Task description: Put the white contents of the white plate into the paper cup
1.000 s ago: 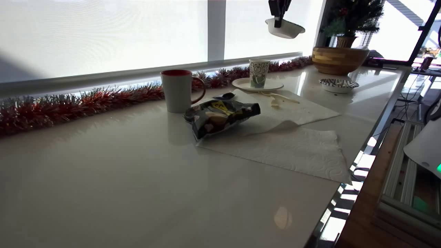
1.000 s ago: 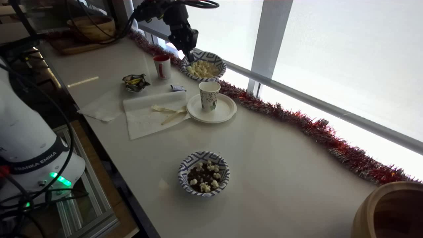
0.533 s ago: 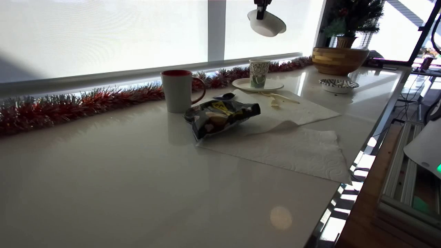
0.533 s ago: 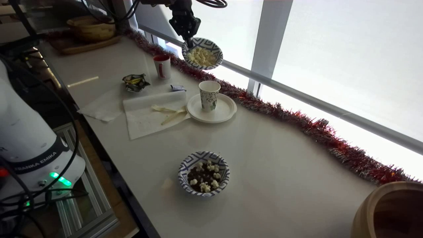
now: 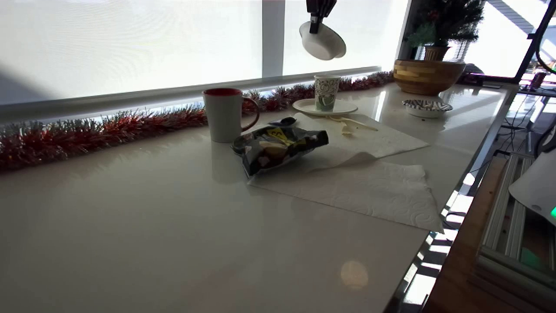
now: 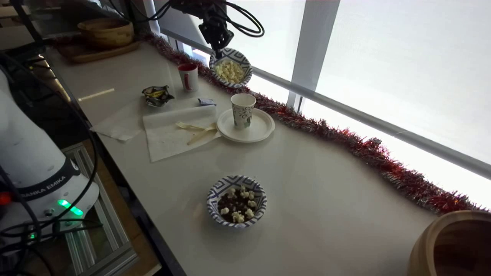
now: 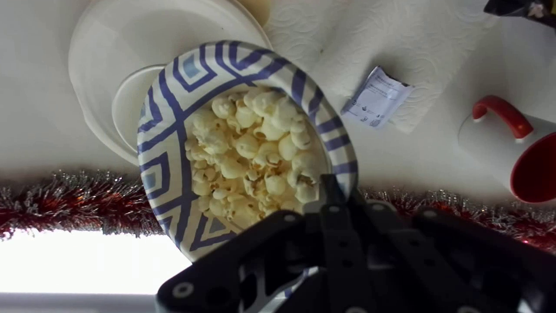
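Popcorn lies heaped in the patterned bowl — most likely the vessel the task means — which hangs tilted, near and higher than the paper cup, upright on the plain plate. Pouring seems to be the step in hand. To do it well, the lip opposite the gripper should come over the cup's mouth before any steeper tilt, then tip slowly: the bowl is much wider than the cup, so pieces could spill past, and a knock might topple it. The gripper's fingers are nearly together, pinching only the bowl's rim — one inside, one outside.
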Available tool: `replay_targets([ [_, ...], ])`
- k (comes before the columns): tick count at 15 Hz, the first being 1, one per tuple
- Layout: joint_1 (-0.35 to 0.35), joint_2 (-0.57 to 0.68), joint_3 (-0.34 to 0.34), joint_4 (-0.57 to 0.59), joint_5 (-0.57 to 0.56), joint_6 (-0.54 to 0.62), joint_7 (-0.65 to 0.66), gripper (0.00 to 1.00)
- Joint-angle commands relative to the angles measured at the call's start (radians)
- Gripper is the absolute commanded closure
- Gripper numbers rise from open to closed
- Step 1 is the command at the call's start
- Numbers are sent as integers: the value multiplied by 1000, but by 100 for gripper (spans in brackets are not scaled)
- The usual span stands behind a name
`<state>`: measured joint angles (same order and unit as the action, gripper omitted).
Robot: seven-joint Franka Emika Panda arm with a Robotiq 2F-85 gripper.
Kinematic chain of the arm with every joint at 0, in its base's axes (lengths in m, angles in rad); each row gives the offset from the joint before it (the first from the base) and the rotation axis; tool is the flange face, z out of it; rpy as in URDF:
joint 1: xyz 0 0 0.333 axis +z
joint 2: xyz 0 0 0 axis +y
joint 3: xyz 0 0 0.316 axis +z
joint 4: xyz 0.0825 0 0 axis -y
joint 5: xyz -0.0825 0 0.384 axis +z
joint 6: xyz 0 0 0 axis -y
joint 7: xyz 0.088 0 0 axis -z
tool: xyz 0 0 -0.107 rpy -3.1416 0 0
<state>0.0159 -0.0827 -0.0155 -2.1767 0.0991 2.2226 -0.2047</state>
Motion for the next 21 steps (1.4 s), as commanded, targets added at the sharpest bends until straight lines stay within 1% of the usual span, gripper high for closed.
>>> replay_targets([
  [1, -2, 30, -11, 26, 104, -2, -73, 99],
  [8, -26, 45, -45, 18, 300, -1, -208, 99],
  [10, -36, 52, -56, 16, 334, -2, -233, 99],
  [15, -62, 63, -76, 13, 458, 1, -336, 99],
  [18, -77, 57, -87, 5, 511, -3, -382, 99],
  [21, -94, 35, -102, -14, 586, -22, -446, 99],
])
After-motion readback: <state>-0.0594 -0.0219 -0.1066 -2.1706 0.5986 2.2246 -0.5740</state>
